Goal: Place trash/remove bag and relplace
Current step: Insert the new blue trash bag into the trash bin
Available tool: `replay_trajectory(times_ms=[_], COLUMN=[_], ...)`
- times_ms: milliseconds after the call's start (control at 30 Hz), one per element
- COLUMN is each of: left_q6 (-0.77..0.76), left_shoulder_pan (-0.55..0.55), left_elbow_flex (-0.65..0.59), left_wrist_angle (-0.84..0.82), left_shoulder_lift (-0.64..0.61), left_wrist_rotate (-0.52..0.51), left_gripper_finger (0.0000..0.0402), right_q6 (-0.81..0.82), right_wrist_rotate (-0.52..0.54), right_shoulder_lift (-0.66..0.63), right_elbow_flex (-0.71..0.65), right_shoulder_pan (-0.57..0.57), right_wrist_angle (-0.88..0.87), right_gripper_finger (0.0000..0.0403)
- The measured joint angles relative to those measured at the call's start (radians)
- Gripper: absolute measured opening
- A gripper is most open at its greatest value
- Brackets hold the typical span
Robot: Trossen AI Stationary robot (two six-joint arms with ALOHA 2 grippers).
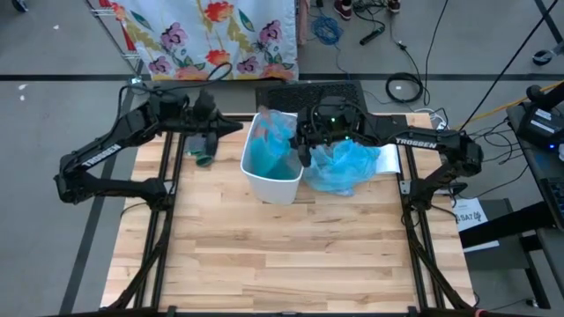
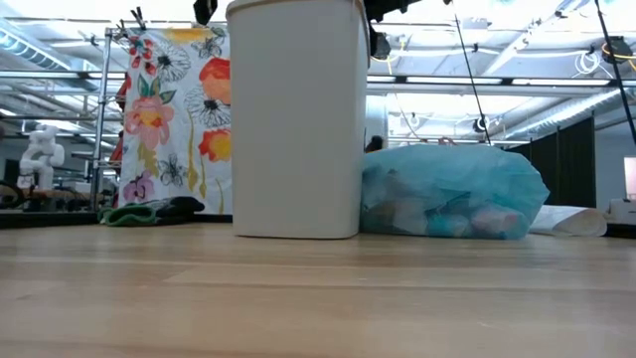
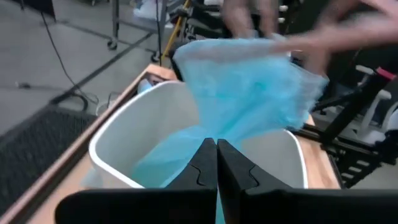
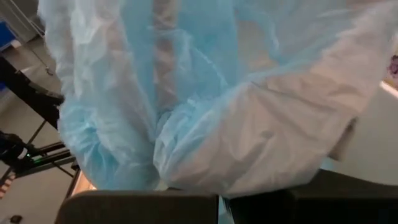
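A white bin [image 1: 275, 180] [image 2: 296, 119] stands upright mid-table. A light-blue bag [image 1: 271, 145] [image 3: 249, 93] hangs partly inside it, and its upper part is raised above the rim. My left gripper [image 1: 234, 129] [image 3: 216, 163] is shut at the bin's left far rim. My right gripper [image 1: 305, 146] is over the bin's right rim, and blue plastic [image 4: 205, 112] fills its wrist view. A full, bunched blue bag [image 1: 345, 165] [image 2: 449, 194] rests on the table against the bin's right side. Pale crumpled trash [image 2: 452, 217] shows through its wall. My left gripper holds nothing between its shut fingers [image 3: 202, 165]; the blue bag is beyond them. It comes slanting from the table's left, over the bin's rim [image 3: 115, 168]. My right gripper holds the bag's raised upper part [image 1: 284, 126] above the bin; the plastic itself hides the place of contact.
A dark green bundle [image 1: 204, 159] [image 2: 149, 211] lies left of the bin. White paper [image 1: 388, 158] [image 2: 571, 221] lies to the right of the full bag. Bare wood [image 1: 282, 255] stretches toward the near edge. A flowered cloth [image 1: 211, 35] hangs beyond the far edge.
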Motion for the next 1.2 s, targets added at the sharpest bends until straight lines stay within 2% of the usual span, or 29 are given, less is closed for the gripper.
replay_trajectory(times_ms=[167, 333, 500, 700, 967, 1200], left_q6=[-0.091, -0.101, -0.133, -0.179, -0.180, -0.242], left_shoulder_pan=[-0.006, -0.031, -0.071, -0.110, -0.161, -0.176], left_elbow_flex=[0.000, 0.000, 0.000, 0.000, 0.000, 0.000], left_wrist_angle=[-0.002, 0.002, 0.093, 0.238, 0.255, 0.264], left_shoulder_lift=[0.037, 0.056, 0.055, 0.056, 0.060, 0.097], left_wrist_rotate=[0.000, -0.003, -0.003, -0.002, -0.003, -0.003], left_gripper_finger=[0.0000, 0.0000, 0.0000, 0.0000, 0.0000, 0.0000], right_q6=[0.006, 0.012, 0.032, 0.034, 0.037, 0.033], right_wrist_rotate=[0.000, 0.021, 0.052, 0.053, 0.053, 0.053], right_shoulder_lift=[0.009, 0.009, 0.009, 0.009, 0.009, 0.009], right_elbow_flex=[0.000, 0.000, 0.000, 0.000, 0.000, 0.000], right_shoulder_pan=[-0.001, -0.006, -0.006, -0.006, -0.006, -0.006], right_wrist_angle=[0.005, 0.006, 0.005, 0.005, 0.018, 0.021], right_gripper_finger=[0.0000, 0.0000, 0.0009, 0.0060, 0.0139, 0.0175])
